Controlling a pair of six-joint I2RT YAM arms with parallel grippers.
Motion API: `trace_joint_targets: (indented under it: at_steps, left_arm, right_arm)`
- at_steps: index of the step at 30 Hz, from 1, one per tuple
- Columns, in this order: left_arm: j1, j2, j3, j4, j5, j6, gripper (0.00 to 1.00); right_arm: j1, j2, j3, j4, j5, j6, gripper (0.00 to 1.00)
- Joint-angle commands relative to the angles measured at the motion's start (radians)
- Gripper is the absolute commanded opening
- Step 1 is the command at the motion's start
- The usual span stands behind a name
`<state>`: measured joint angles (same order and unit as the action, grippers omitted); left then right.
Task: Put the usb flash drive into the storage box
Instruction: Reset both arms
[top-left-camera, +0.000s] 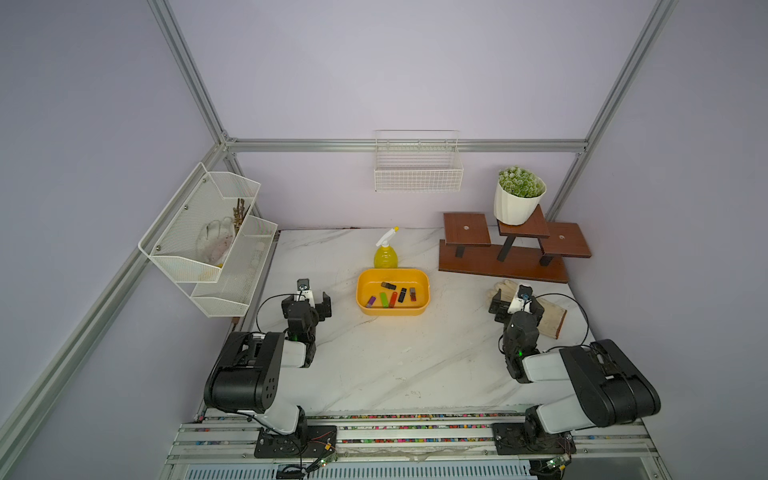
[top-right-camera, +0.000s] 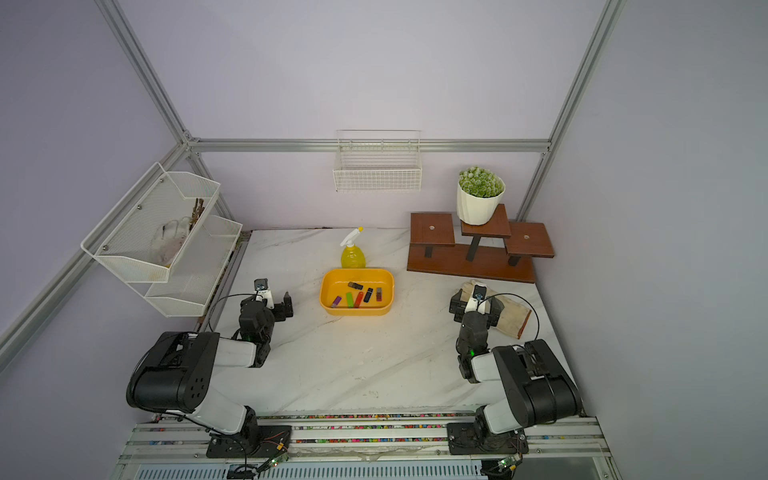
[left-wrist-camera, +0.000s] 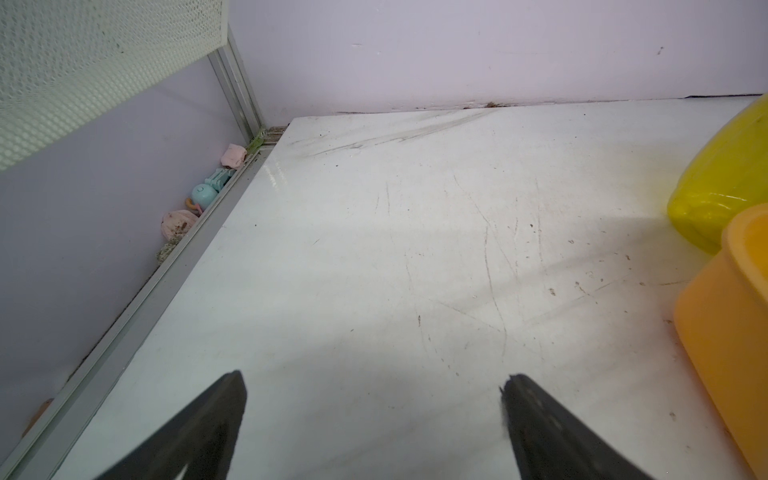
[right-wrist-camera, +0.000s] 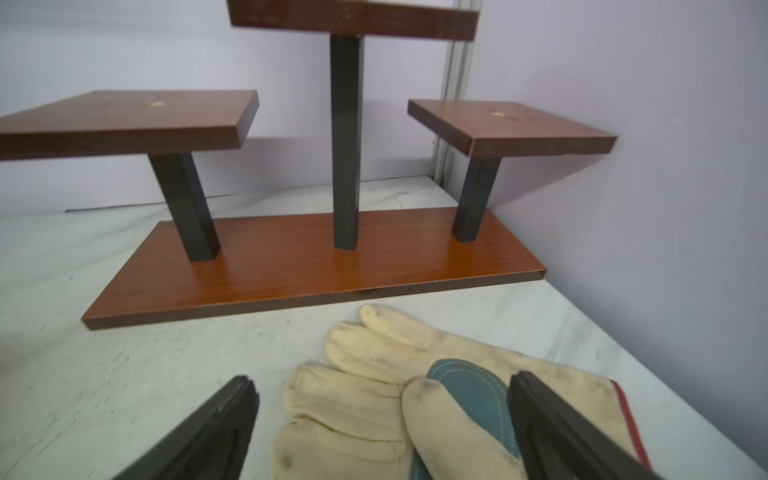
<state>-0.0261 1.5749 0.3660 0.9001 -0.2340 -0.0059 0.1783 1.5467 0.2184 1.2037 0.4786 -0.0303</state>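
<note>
Glove (right-wrist-camera: 365, 399) beneath right hand (right-wrist-camera: 382, 380), contact unclear

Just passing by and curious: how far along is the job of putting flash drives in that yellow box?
Done: six flash drives lie inside the yellow box. In hand: nothing; the left end effector and right end effector are open and empty, the right one over a glove. Left: seemingly nothing, no drive shows on the table.

Flash drives (top-left-camera: 393, 298) in storage box (top-left-camera: 392, 311)
</note>
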Motion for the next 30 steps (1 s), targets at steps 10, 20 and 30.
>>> trace_joint_targets:
  at_steps: [10, 20, 30]
  left_arm:
    - [0.007, -0.010, 0.011, 0.039, 0.013, 0.013, 1.00]
    - [0.007, -0.009, 0.010, 0.039, 0.013, 0.013, 1.00]
    - [0.006, -0.010, 0.013, 0.037, 0.012, 0.011, 1.00]
  right_arm:
    - [-0.019, 0.040, 0.034, 0.068, -0.137, 0.005, 1.00]
    - [-0.021, 0.041, 0.033, 0.071, -0.136, 0.004, 0.99]
    - [-0.040, 0.039, 0.062, 0.007, -0.174, 0.018, 0.99]
